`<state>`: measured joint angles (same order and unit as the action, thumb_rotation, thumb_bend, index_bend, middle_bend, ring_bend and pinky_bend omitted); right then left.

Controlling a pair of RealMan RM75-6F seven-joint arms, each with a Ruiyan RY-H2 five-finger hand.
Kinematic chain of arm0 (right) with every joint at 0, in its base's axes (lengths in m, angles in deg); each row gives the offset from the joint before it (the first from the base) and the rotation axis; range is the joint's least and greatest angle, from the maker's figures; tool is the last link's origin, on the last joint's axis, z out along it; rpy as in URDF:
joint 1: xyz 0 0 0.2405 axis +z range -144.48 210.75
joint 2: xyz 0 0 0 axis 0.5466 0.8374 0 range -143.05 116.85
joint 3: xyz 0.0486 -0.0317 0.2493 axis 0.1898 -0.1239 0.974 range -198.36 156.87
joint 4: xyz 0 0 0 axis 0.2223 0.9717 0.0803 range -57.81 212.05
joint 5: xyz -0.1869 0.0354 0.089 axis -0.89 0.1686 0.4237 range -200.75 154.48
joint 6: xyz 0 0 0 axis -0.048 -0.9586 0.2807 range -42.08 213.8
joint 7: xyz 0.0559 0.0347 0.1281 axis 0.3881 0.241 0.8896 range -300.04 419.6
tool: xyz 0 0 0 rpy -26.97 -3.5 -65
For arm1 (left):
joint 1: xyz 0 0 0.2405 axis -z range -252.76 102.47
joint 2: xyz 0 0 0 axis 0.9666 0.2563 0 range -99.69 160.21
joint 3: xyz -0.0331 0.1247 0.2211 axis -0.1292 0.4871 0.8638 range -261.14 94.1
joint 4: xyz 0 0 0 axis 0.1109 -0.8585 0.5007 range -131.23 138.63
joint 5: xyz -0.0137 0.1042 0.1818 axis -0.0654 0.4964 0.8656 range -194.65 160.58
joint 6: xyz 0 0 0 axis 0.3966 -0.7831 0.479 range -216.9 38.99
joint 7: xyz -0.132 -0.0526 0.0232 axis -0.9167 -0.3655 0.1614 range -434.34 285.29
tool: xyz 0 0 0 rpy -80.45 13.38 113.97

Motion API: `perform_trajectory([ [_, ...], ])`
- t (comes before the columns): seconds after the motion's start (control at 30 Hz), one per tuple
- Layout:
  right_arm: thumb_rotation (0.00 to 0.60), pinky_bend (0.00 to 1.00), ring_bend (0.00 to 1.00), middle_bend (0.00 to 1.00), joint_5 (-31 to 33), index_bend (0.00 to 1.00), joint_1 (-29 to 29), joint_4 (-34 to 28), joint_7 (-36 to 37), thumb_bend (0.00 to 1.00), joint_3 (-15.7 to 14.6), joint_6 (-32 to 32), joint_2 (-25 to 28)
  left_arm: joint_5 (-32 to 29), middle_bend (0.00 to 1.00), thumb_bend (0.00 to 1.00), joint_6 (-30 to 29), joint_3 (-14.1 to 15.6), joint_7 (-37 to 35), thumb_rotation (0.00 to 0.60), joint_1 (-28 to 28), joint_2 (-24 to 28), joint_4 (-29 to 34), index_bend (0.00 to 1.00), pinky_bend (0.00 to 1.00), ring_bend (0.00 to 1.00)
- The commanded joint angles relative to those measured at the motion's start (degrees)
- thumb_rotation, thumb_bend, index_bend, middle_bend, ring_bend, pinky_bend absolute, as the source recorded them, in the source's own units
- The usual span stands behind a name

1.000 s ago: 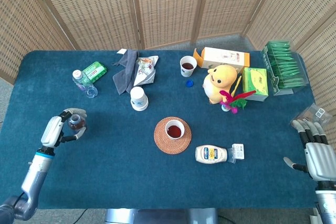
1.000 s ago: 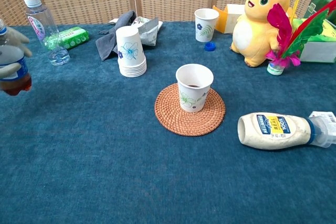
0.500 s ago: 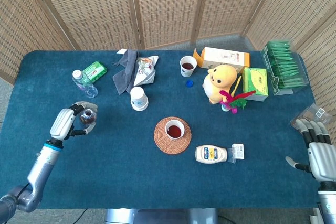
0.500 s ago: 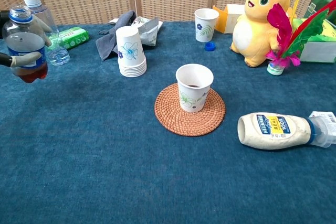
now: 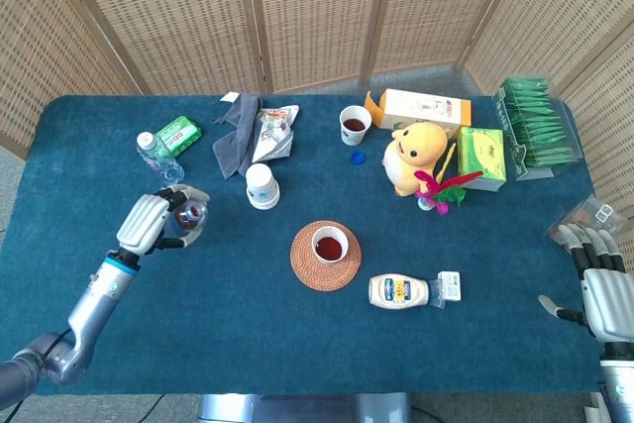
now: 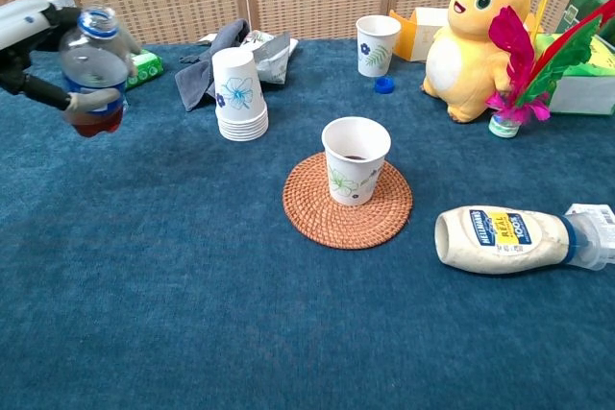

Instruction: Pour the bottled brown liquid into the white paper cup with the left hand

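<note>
My left hand (image 5: 151, 224) (image 6: 34, 43) grips an uncapped clear bottle (image 6: 94, 72) (image 5: 187, 217) with a little brown liquid at its bottom, held above the table's left side and leaning slightly. The white paper cup (image 6: 356, 159) (image 5: 330, 243) stands on a round woven coaster (image 6: 347, 202) at the table's middle, with brown liquid inside. The bottle is well left of the cup. My right hand (image 5: 601, 286) hangs at the table's right edge with fingers apart and nothing in it.
A stack of paper cups (image 6: 238, 95) stands between the bottle and the coaster. Behind are a second cup of brown liquid (image 6: 377, 44), a blue cap (image 6: 384, 84), a grey cloth (image 6: 207, 63), a yellow plush toy (image 6: 479, 40) and a water bottle (image 5: 158, 156). A mayonnaise bottle (image 6: 514, 239) lies at right.
My left hand has carried the bottle rightward and away from the table's near edge, closer to the cup stack. The right hand has stayed put.
</note>
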<state>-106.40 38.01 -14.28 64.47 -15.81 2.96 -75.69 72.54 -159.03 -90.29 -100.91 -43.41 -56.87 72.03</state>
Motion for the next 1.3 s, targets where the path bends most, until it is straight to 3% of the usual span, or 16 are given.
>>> perform_trajectory([
  [0.03,0.6,0.0,0.0,0.0,-0.05,0.0,-0.01,-0.02,0.3,0.0,-0.01,0.02,0.1,-0.74,0.44,0.53,1.66,-0.73,2.5,0.6,1.46,0.45,2.2,0.51,0.42,0.3],
  [0.33,0.6,0.0,0.0,0.0,0.01,0.0,-0.23,0.02,1.56,0.0,0.17,-0.34,0.52,-2.78,0.44,0.53,4.62,-2.1,8.81,0.6,4.25,-0.19,6.77,0.51,0.42,0.3],
  [0.9,0.6,0.0,0.0,0.0,0.64,0.0,-0.37,0.24,1.79,0.0,0.56,-0.51,0.67,-6.12,0.44,0.53,11.59,-3.7,18.63,0.6,9.89,-0.83,9.15,0.51,0.42,0.3],
  [1.3,0.6,0.0,0.0,0.0,0.49,0.0,-1.12,-0.21,3.29,0.0,0.89,-1.93,1.35,-12.44,0.44,0.53,18.0,-5.65,31.96,0.6,14.97,-1.16,13.28,0.51,0.42,0.3],
])
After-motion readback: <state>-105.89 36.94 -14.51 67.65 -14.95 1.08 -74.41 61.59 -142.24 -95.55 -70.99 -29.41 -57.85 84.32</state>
